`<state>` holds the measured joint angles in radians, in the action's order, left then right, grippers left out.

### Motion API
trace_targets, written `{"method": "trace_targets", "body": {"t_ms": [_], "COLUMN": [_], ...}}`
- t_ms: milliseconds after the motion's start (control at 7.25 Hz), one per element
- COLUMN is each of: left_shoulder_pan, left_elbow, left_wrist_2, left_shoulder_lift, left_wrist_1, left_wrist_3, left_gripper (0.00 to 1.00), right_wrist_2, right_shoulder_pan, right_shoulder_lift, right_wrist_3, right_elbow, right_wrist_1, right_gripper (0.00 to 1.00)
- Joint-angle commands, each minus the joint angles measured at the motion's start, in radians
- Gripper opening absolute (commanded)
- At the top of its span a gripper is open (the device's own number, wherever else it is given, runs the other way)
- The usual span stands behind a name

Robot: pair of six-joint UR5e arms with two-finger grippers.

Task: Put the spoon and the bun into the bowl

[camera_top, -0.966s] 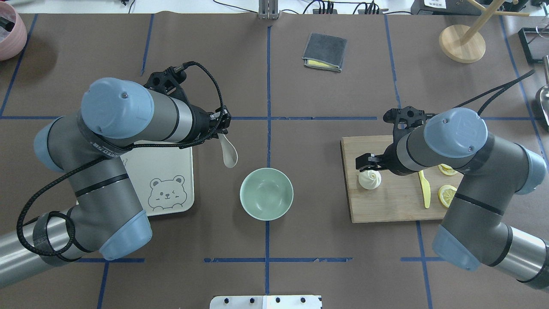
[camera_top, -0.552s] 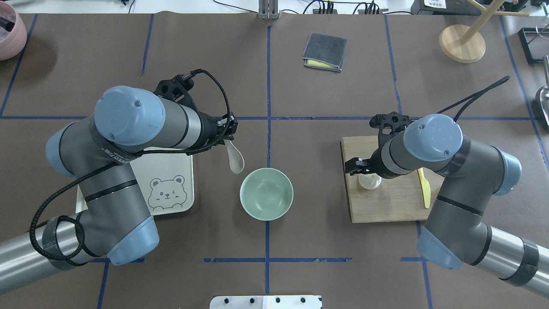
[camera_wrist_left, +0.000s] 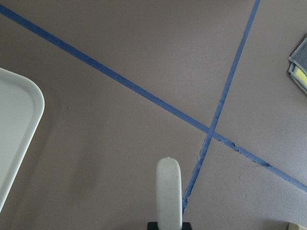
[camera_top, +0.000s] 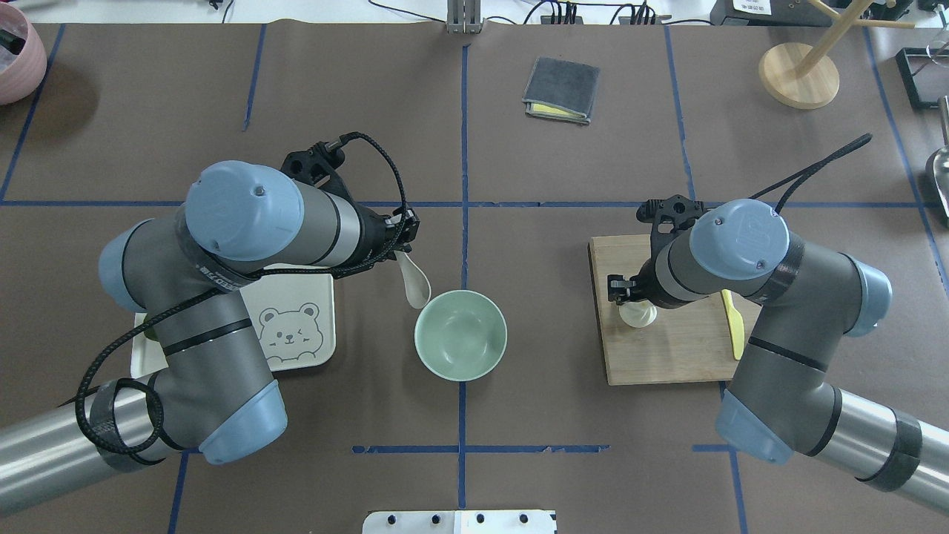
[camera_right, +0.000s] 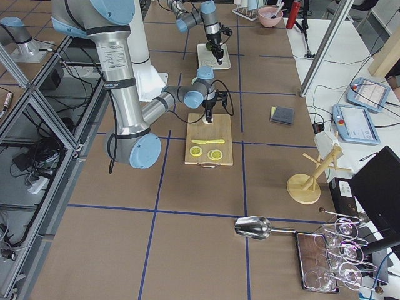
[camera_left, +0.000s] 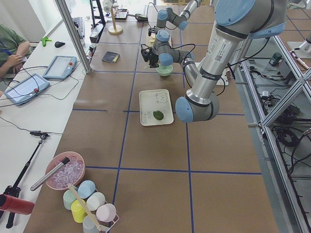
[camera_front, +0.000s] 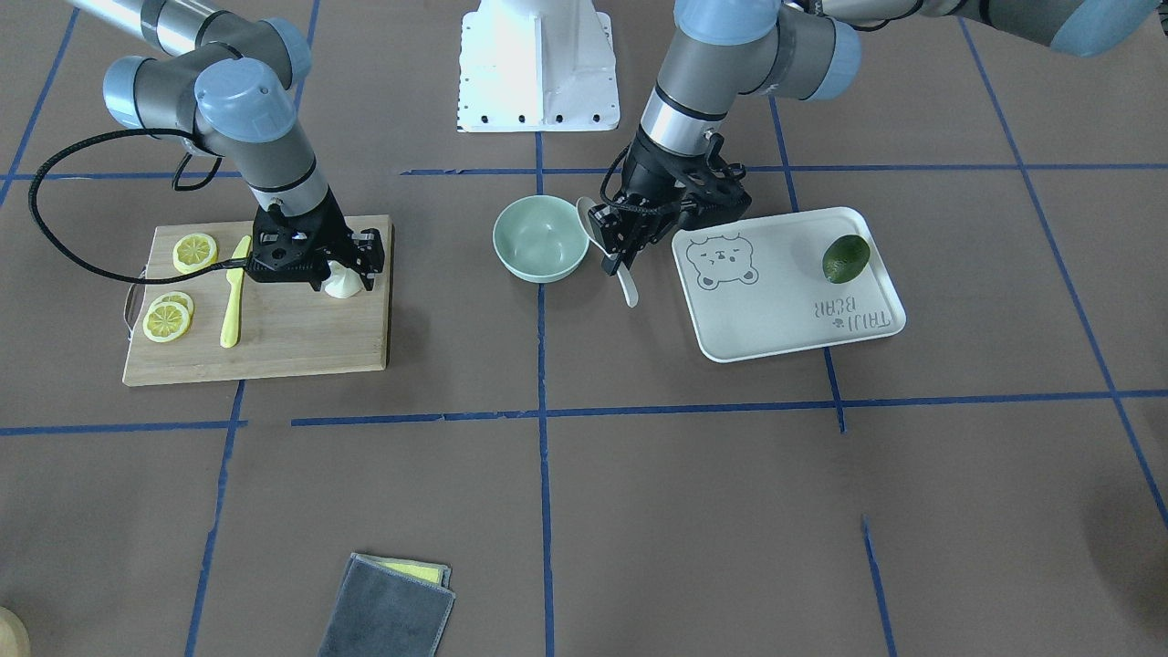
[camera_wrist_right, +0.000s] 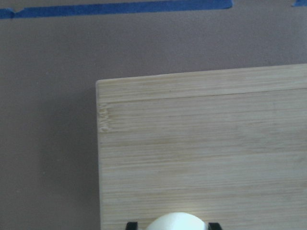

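The mint-green bowl (camera_top: 460, 335) stands empty at the table's middle, and also shows in the front view (camera_front: 540, 239). My left gripper (camera_top: 402, 241) is shut on the pale spoon (camera_top: 416, 285). It holds the spoon above the table, scoop hanging right by the bowl's far-left rim. The spoon's handle end shows in the left wrist view (camera_wrist_left: 169, 191). The white bun (camera_top: 639, 316) sits on the wooden cutting board (camera_top: 667, 356). My right gripper (camera_front: 347, 269) is low over the bun, open, one finger on each side of it. The bun's top shows in the right wrist view (camera_wrist_right: 175, 221).
A yellow plastic knife (camera_front: 233, 306) and lemon slices (camera_front: 169, 319) lie on the board beside the right arm. A white bear tray (camera_front: 785, 310) holding a green fruit (camera_front: 846, 257) lies under the left arm. A grey cloth (camera_top: 561, 89) lies farther out.
My left arm has carried the spoon rightward to the bowl's rim. My right gripper has shifted left and come down around the bun.
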<state>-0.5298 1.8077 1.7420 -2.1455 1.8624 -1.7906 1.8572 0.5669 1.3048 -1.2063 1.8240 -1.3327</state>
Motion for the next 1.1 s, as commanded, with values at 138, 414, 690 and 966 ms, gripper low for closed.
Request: {"method": "trace_targets", "body": {"t_ms": [138, 414, 690, 966], "left_shoulder_pan": [0.086, 0.093, 0.093, 0.09], "left_elbow": [-0.056, -0.073, -0.058, 0.007], "left_wrist_2": [-0.079, -0.081, -0.081, -0.076], "left_shoulder_lift": [-0.06, -0.065, -0.067, -0.051], "left_wrist_1": [0.009, 0.009, 0.008, -0.005], "left_wrist_3": [-0.091, -0.09, -0.076, -0.015], "left_gripper": [0.0, 0.0, 0.95, 1.0], "right_wrist_2": [0.002, 0.01, 0.028, 0.059], "right_shoulder_pan": [0.004, 0.024, 0.05, 0.077], "right_shoulder_lift": [-0.001, -0.002, -0.004, -0.047], "right_wrist_3": [0.002, 0.002, 0.005, 0.001], "right_elbow": [0.012, 0.02, 0.026, 0.026], "right_wrist_1": [0.0, -0.002, -0.002, -0.009], "right_gripper": [0.06, 0.05, 0.05, 0.04]}}
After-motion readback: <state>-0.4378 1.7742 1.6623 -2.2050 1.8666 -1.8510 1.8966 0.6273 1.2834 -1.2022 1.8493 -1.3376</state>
